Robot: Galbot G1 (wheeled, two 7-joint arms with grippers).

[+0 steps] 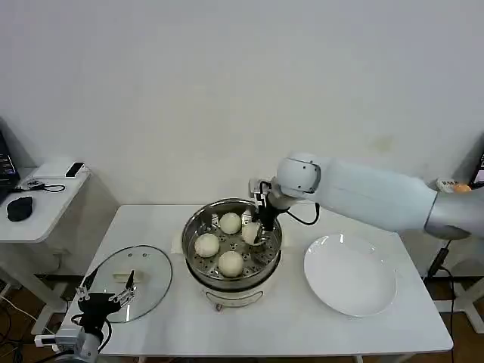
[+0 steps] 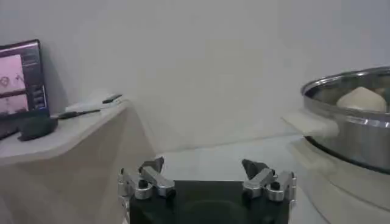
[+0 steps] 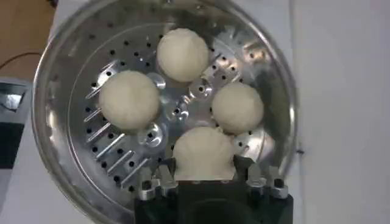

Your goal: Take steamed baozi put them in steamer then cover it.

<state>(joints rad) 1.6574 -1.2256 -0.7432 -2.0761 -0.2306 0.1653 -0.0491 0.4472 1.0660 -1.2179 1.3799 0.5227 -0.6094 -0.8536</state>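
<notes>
The steamer (image 1: pixel 198 266), a shiny steel pot with a hole-dotted tray (image 3: pixel 79 152), stands mid-table. Three steamed baozi (image 3: pixel 183 53) (image 3: pixel 129 99) (image 3: pixel 237 107) lie free on the tray. A fourth baozi (image 3: pixel 204 149) (image 1: pixel 250 234) sits low over the tray at its right side, with my right gripper (image 3: pixel 204 165) (image 1: pixel 262 224) shut on it, one finger against each side. The glass cover (image 1: pixel 147 265) lies flat on the table left of the steamer. My left gripper (image 1: pixel 109 281) (image 2: pixel 203 167) hovers open over the cover's near edge, with nothing in it.
A white plate (image 1: pixel 350 274) sits bare to the right of the steamer. A low side table (image 1: pixel 41 198) with a mouse and small devices stands at the far left, and a monitor (image 2: pixel 21 79) rises beyond it. The steamer's white side handle (image 2: pixel 311 123) juts toward the left gripper.
</notes>
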